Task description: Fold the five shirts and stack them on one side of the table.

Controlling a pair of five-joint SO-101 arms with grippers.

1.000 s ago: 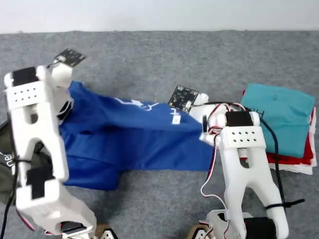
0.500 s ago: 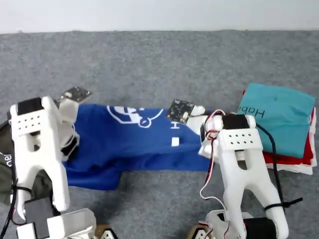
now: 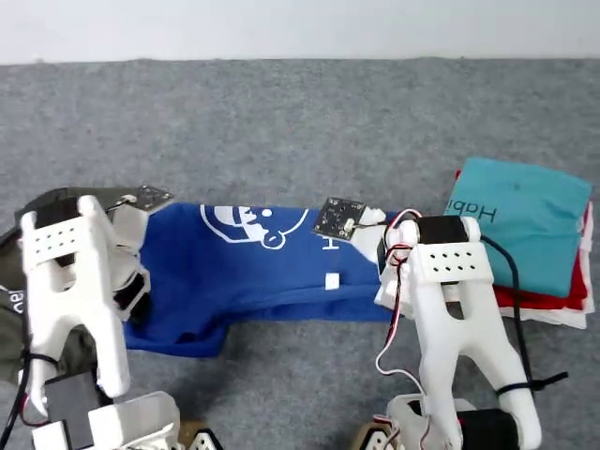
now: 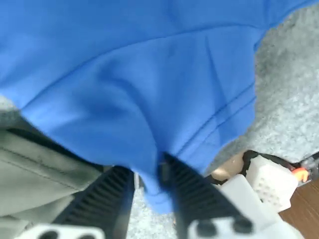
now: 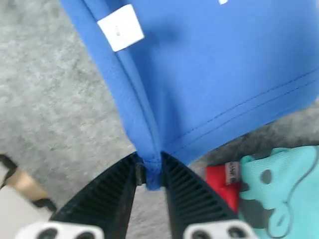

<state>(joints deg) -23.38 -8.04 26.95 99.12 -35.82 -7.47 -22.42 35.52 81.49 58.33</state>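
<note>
Blue shirt (image 3: 253, 272): lies on the grey surface (image 3: 281, 112), spanning between both claws.
Left claw (image 4: 147, 169): narrow, pinching the blue shirt's end beside the olive garment (image 4: 35, 159).
Right claw (image 5: 149, 164): narrow, pinching the blue shirt's opposite end.
Count: one blue shirt, two claws; beyond its right end, one teal shirt (image 3: 520, 220) atop one red shirt (image 3: 548, 295).

I see a grey, carpet-like desk (image 3: 309, 122). A blue shirt (image 3: 253, 272) lies across its middle, a stack of folded shirts (image 3: 525, 234) sits at the right arm's side, and an olive garment (image 4: 45, 164) lies at the left.
</note>
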